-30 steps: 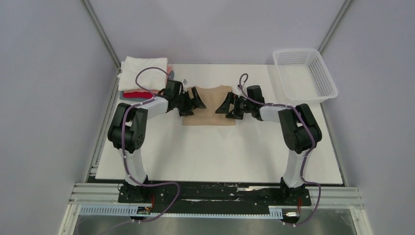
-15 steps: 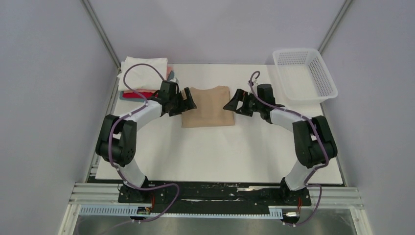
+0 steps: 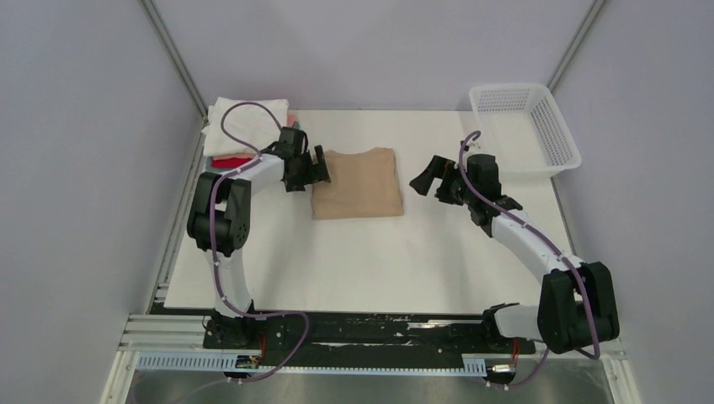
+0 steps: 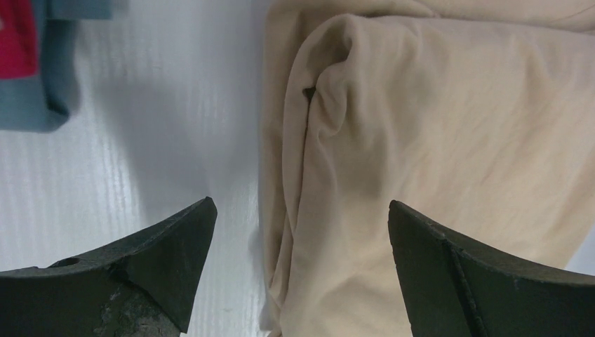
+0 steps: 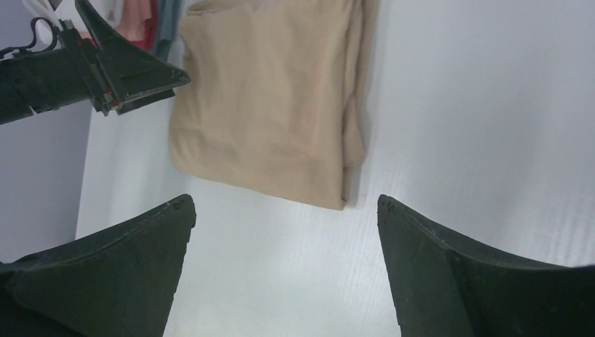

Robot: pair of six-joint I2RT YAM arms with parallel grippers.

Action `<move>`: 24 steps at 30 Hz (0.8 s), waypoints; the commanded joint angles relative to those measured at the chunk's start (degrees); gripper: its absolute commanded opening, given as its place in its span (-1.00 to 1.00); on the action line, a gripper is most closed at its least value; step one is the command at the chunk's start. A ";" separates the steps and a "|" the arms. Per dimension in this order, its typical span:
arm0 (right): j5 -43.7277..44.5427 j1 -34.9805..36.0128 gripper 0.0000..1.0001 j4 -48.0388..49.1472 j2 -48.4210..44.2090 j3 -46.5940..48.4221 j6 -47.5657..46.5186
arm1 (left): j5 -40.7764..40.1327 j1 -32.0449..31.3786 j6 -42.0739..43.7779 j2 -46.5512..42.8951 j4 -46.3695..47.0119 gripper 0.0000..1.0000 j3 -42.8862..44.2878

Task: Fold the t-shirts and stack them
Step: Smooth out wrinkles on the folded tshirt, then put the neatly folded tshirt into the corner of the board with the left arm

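the folded tan t-shirt (image 3: 357, 183) lies flat, the left gripper (image 3: 318, 167) spread at its left edge (gripping nothing), the right gripper (image 3: 428, 177) spread too, off to its right.

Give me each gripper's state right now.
Left gripper: open, holding nothing, at the tan t-shirt edge.
Right gripper: open, holding nothing.

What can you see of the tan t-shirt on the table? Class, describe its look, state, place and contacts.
The tan t-shirt is soft, plain beige cloth, folded into a roughly square packet with layered edges showing on its left and right sides. It lies flat on the white table, toward the far middle. The open left gripper straddles its left edge; contact cannot be judged. The open right gripper hangs clear to its right. Nothing rests on it.
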 commanded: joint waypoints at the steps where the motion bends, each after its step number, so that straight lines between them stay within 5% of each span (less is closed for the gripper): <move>1: 8.82 -0.92 1.00 -2.62 -5.89 -2.00 -3.04 | 5.30 -0.35 0.27 2.54 -0.32 0.94 2.37; 9: 8.80 -3.68 1.00 -2.91 -6.88 -3.21 -3.65 | 5.53 -3.83 -2.53 6.26 0.60 0.39 2.71; 16: 8.29 -4.56 1.00 -2.83 -8.60 -4.06 -4.53 | -0.86 -4.97 -2.17 11.08 -6.91 -0.96 10.64; 24: 10.91 -5.14 1.00 -2.38 -9.80 -5.11 -5.75 | -14.09 -5.03 10.79 7.95 -6.85 -1.00 14.81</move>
